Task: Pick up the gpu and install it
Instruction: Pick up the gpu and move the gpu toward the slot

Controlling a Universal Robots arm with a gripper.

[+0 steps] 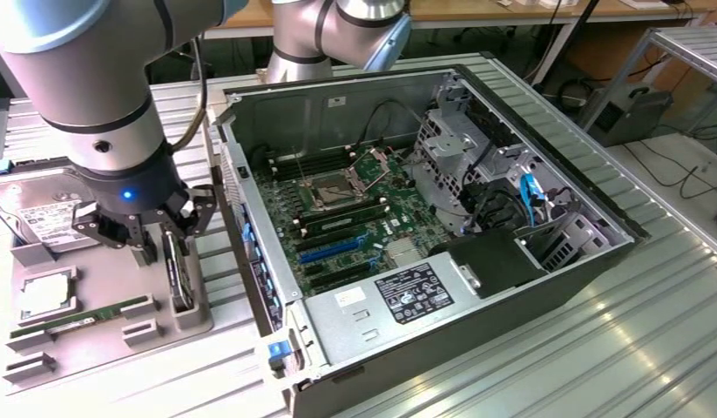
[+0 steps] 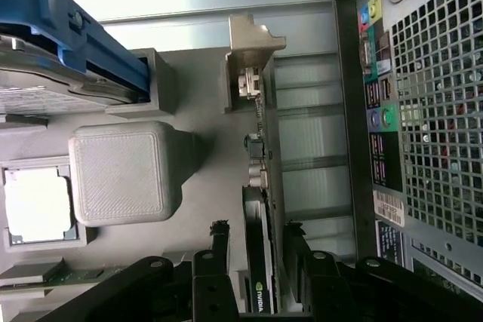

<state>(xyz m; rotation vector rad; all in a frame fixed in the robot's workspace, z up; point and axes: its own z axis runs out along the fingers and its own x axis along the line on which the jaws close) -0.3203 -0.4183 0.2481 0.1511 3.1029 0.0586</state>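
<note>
— Where is the gpu [image 1: 179,280]?

— It stands on edge in a slot of the gray tray [image 1: 103,344], on the side nearest the open computer case [image 1: 451,287]. That is toward the exterior view's left of the tabletop [image 1: 649,348].

— And the claw [image 1: 160,248]?

— Low over the card, with its fingers [image 2: 220,235] apart, one on each side of the board. The wrist view shows a clear gap beside one finger, so it clamps nothing.

— What else sits in the tray?

— A hard drive [image 1: 38,213] at the far end and a RAM stick [image 1: 79,320] at the near end.
</note>
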